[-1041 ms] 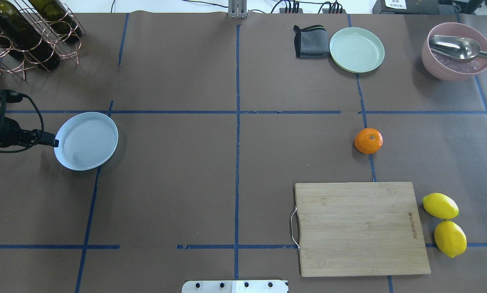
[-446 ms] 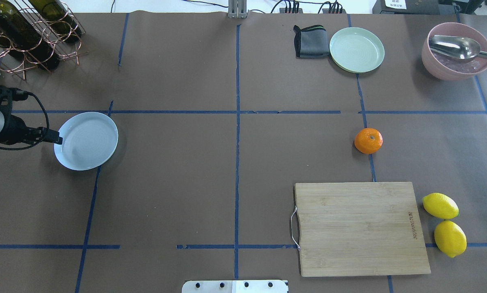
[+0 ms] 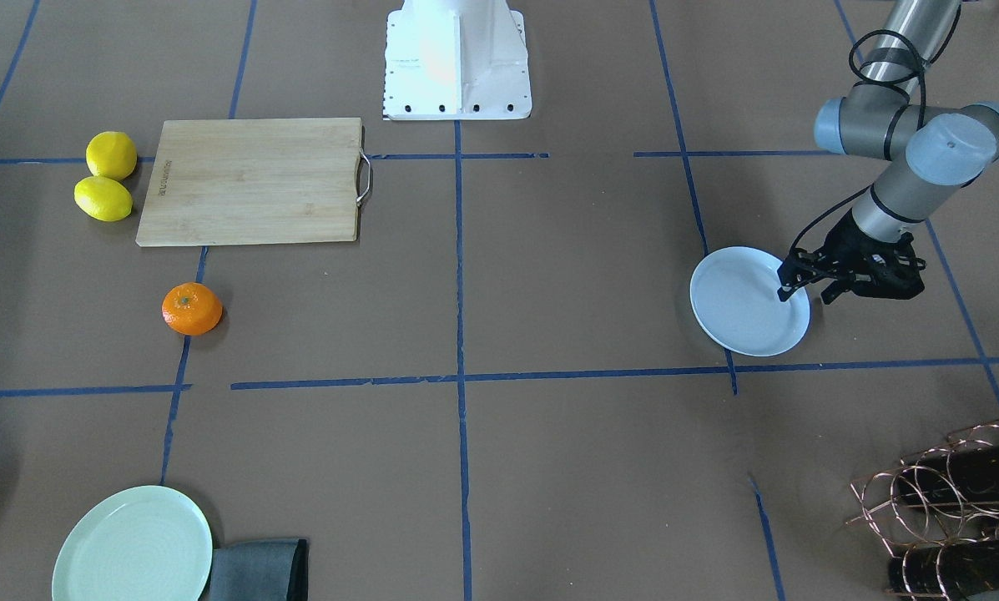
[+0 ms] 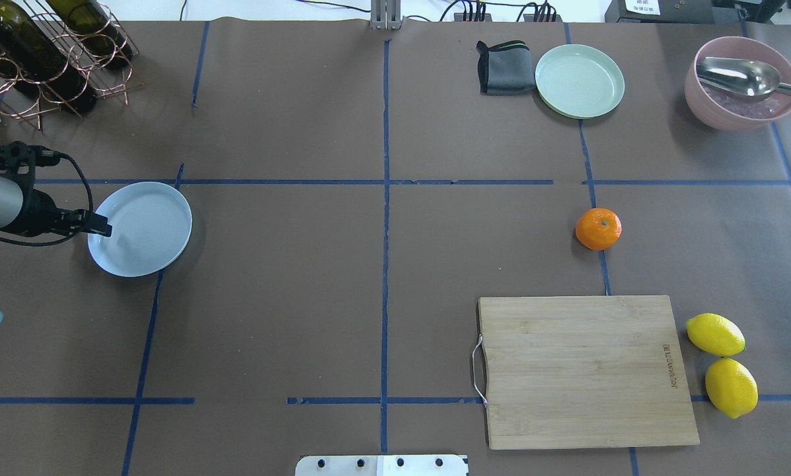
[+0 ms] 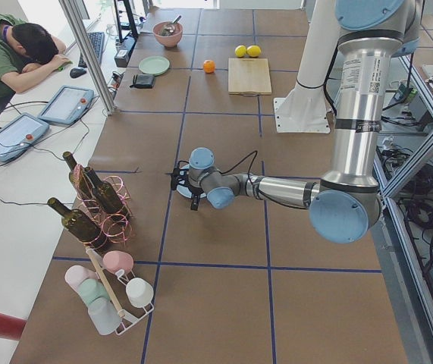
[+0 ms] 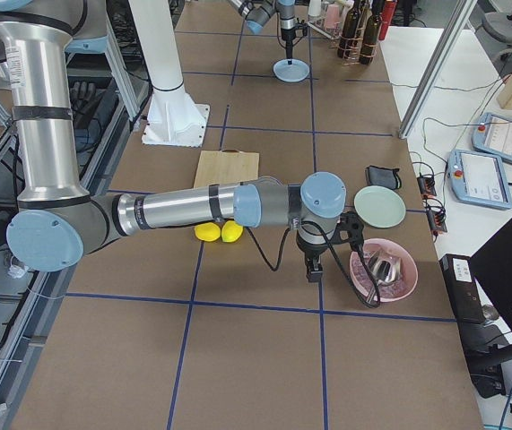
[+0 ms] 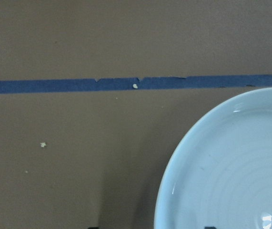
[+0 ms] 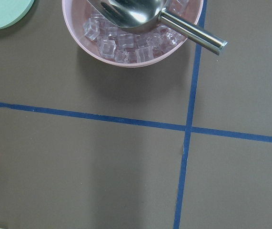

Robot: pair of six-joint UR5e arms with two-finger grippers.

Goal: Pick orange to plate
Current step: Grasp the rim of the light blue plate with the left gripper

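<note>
Nothing done yet, you see: orange sits on worktop, well right of empty plate. Left tool fingers apart at plate rim; right tool, cannot tell.

In the overhead view, the round pale bluish-white plate lies mid-left. The small round orange sits centre-right, just above the rectangular wooden cutting board, with two yellow lemons beside the board's right edge.

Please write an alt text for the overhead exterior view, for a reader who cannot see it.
On a brown table, the left gripper is at the left rim of an empty pale blue plate, while the orange lies far to the right, just beyond a wooden cutting board with two lemons beside it.
</note>
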